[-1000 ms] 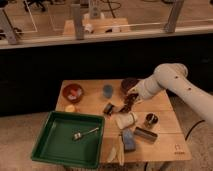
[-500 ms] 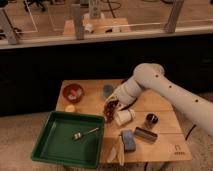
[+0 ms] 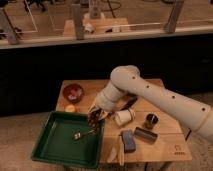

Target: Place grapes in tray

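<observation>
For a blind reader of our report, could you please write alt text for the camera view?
A white robot arm reaches down-left over a wooden table, its gripper holding dark grapes above the right rim of a large green tray. A small utensil lies inside the tray; a red-brown bowl and a white cup sit on the table.

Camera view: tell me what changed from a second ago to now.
The arm swung from the table's right side leftward; the pincer now sits at the tray's right rim, with the grapes carried along at its tip and not let go. The red bowl, white cup and the small item in the tray stayed put.
</observation>
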`<state>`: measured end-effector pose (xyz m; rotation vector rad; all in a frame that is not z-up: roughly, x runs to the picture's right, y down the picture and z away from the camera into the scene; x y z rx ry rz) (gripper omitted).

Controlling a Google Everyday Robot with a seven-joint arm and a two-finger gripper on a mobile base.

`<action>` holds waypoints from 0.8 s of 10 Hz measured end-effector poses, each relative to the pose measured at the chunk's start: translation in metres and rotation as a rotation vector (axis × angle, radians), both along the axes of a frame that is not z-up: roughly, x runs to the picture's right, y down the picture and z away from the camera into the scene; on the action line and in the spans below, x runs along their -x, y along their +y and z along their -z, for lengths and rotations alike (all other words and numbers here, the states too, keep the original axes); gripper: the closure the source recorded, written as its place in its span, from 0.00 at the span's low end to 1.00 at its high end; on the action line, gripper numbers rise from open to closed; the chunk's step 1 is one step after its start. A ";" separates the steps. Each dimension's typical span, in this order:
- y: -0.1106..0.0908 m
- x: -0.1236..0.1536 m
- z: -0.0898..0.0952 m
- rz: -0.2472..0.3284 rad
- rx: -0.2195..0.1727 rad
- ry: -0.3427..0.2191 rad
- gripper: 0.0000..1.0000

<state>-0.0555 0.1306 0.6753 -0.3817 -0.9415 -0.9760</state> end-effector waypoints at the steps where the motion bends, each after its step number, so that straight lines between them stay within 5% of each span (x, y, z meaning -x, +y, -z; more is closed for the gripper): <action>1: 0.018 0.014 0.004 0.060 -0.009 -0.045 0.99; 3: 0.040 0.025 -0.001 0.132 -0.037 -0.088 0.86; 4: 0.054 0.034 -0.005 0.177 -0.062 -0.103 0.72; 8: 0.074 0.051 -0.003 0.236 -0.072 -0.091 0.34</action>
